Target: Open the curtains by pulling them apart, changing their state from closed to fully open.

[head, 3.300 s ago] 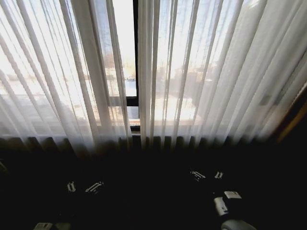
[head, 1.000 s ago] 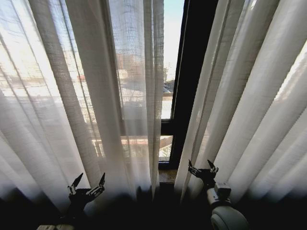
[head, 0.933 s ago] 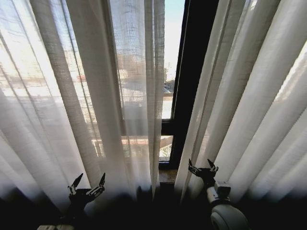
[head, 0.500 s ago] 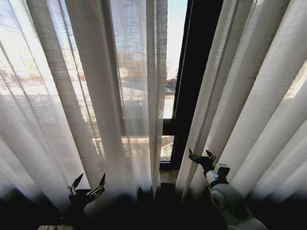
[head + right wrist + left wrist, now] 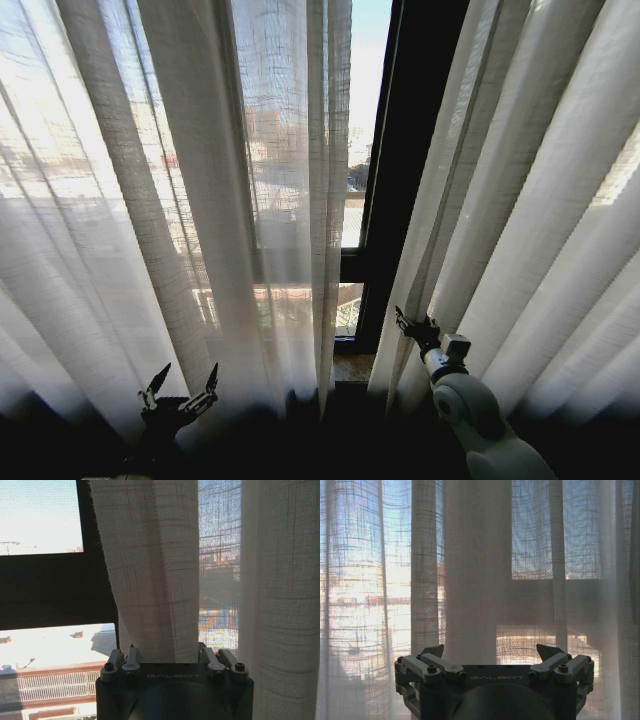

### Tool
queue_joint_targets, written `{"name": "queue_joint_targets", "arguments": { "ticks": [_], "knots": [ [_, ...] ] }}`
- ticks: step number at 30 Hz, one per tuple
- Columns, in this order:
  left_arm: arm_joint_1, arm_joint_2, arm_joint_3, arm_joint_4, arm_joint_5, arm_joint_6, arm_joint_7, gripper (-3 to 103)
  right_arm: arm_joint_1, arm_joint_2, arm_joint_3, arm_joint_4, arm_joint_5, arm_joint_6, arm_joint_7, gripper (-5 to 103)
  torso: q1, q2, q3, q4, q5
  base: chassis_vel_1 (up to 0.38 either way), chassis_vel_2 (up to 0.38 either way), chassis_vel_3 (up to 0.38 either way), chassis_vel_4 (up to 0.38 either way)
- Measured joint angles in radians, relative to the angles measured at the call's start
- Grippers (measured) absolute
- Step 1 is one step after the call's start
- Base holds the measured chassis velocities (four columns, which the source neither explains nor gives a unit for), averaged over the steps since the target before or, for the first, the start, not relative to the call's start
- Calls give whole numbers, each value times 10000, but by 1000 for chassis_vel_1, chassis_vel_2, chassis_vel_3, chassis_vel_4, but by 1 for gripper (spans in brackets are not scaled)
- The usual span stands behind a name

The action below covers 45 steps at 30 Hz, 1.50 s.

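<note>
The curtains hang as two sheer cream panels. The left curtain (image 5: 200,200) and the right curtain (image 5: 520,200) are parted by a narrow gap that shows the dark window frame (image 5: 410,150). My left gripper (image 5: 180,390) is open, low in front of the left panel, and a broad pleat (image 5: 477,570) hangs just beyond its spread fingers (image 5: 432,654). My right gripper (image 5: 416,325) is at the inner edge of the right panel. It is closing, and the panel's edge fold (image 5: 150,580) hangs between its fingers (image 5: 207,656).
Behind the gap, glass shows sky and buildings, with a horizontal frame bar (image 5: 50,595) across it. A dark sill or ledge (image 5: 340,420) runs below the curtain hems. More pleats of the right panel (image 5: 280,605) hang close beside the right gripper.
The camera has come much closer to the window. Over the last second my right arm has reached forward to the right panel's inner edge. The left gripper has held still.
</note>
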Motion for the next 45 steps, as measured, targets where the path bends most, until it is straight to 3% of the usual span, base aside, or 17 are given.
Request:
{"name": "queue_joint_targets", "arguments": {
  "ticks": [5,7,9,10,13,45],
  "knots": [
    [-18,0,-33,0,-16,-64,-1,100,-146,-16,94,158,-17,106,3,27,0,0,0,-1,2,0,0,0,0],
    [-14,7,-52,0,-20,-102,-2,100,-163,-16,102,182,-17,108,37,27,0,1,0,0,1,0,0,0,0],
    [12,20,-107,0,-37,-182,-5,100,-197,-6,175,204,-16,111,153,17,0,0,0,0,1,0,0,0,0],
    [12,20,-107,0,-37,-182,-5,100,-197,-6,175,204,-16,111,153,17,0,0,0,0,1,0,0,0,0],
    [35,-5,-108,0,-46,-201,-7,100,-267,-3,282,275,-10,117,182,2,0,0,-1,0,2,0,0,0,0],
    [-194,-128,240,1,-69,-135,-5,100,-697,-149,331,684,30,209,-213,0,0,1,-1,0,-1,-10,-9,10,7]
  ]
}}
